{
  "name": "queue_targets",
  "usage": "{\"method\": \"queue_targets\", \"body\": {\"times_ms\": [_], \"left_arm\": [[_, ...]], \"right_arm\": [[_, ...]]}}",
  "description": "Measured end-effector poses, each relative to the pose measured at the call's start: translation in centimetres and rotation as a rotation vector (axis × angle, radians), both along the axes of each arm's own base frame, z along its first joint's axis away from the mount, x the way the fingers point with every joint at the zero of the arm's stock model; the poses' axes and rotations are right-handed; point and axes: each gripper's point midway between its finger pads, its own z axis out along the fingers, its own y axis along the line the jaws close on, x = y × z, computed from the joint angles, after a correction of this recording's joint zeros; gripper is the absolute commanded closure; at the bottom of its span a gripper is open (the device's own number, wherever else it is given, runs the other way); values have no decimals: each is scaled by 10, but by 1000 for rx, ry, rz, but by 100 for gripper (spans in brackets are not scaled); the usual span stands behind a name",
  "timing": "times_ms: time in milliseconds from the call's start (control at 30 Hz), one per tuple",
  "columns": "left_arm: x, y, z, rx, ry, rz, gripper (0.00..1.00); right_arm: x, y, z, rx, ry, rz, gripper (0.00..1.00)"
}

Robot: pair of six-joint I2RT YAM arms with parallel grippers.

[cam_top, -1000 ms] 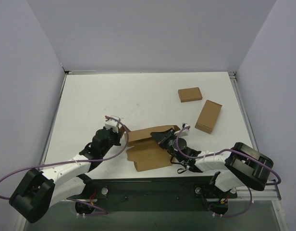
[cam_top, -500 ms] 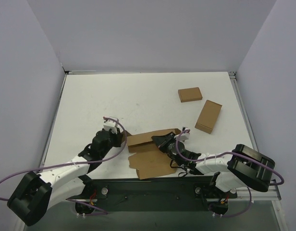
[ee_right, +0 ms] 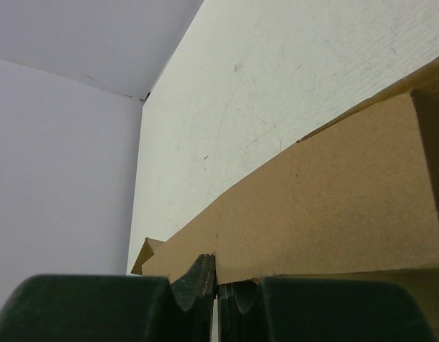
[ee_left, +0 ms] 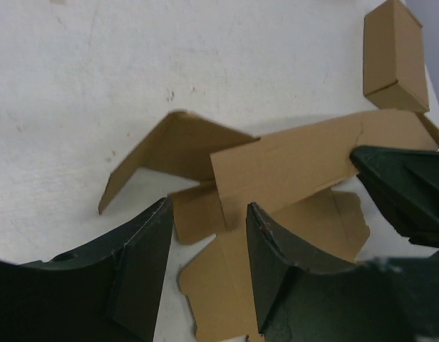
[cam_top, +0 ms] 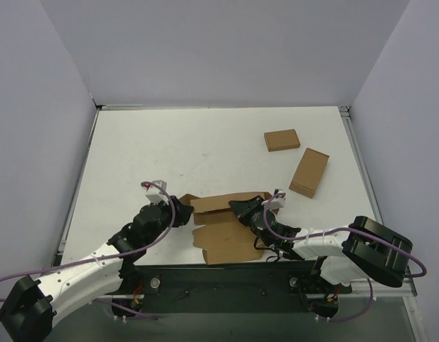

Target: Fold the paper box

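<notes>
The paper box (cam_top: pixel 226 239) is a flat brown die-cut sheet lying near the table's front edge, with one long panel (ee_left: pixel 291 167) raised. My left gripper (cam_top: pixel 182 212) stands open at the sheet's left end. In the left wrist view the sheet's near edge shows in the gap between its dark fingers (ee_left: pixel 145 263), which do not touch it, and a bent flap (ee_left: pixel 169 149) sticks out to the left. My right gripper (cam_top: pixel 239 208) is at the raised panel's middle. In the right wrist view this gripper (ee_right: pixel 218 279) is shut on the lower edge of that panel (ee_right: pixel 333 206).
Two small closed brown boxes lie at the back right, one (cam_top: pixel 281 140) flat and square to the table, the other (cam_top: pixel 309 172) turned at an angle. The angled one also shows in the left wrist view (ee_left: pixel 394 57). White walls close in the table on three sides.
My left gripper has opened, let go of the sheet's left end and drawn back toward the near left. The raised panel has settled lower. The right gripper stays shut on it.
</notes>
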Motion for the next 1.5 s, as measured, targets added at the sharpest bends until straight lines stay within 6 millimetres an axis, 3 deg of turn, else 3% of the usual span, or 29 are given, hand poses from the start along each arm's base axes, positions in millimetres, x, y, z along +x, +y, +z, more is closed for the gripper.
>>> {"method": "queue_targets", "body": {"times_ms": [200, 300, 567, 800, 900, 1067, 1200, 1500], "left_arm": [[-29, -6, -63, -3, 203, -13, 46], [-34, -6, -76, -10, 253, -5, 49], [-30, -16, -51, -115, 207, -4, 53], [-23, -15, 5, -182, 116, 12, 54], [-20, -18, 18, -201, 99, 9, 47], [-18, -30, 3, -165, 161, -14, 37], [-15, -38, -14, -137, 210, -29, 36], [2, -47, -9, -171, 200, -37, 36]], "right_arm": [[0, 0, 0, 1, -1, 0, 100], [0, 0, 1, 3, -3, 0, 100], [0, 0, 0, 1, -3, 1, 100], [0, 0, 1, 4, -5, 1, 100], [0, 0, 1, 5, -6, 2, 100], [0, 0, 1, 5, -6, 2, 100], [0, 0, 1, 4, -6, 2, 100], [-1, 0, 1, 2, -7, 5, 100]]}}
